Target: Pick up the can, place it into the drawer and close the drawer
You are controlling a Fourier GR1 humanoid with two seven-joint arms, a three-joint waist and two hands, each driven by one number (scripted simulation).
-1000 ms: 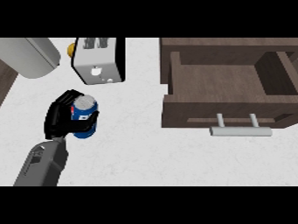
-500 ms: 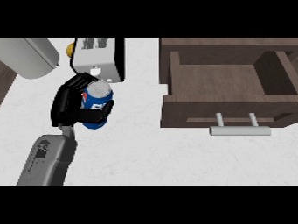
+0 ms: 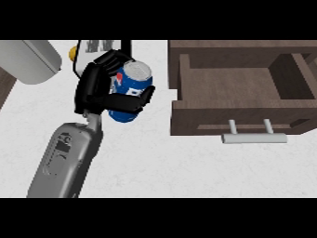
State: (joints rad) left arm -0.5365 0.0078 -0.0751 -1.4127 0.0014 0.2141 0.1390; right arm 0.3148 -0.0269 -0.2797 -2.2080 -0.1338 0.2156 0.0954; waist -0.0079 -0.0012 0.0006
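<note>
Head view showed you the can (image 3: 130, 88), blue with a silver top, tilted and lifted off the counter (image 3: 188, 172). It sat to the left of the open drawer (image 3: 240, 81), well apart from it. Your left hand (image 3: 102, 93) was clamped on the can, with fingers curled round its body. The right hand was not in the view. Behind the can, further left of the drawer, you could see part of a toaster (image 3: 95, 46). By my judgement the pick was done; carrying across, placing inside and pushing the handle (image 3: 254, 138) were left.
</note>
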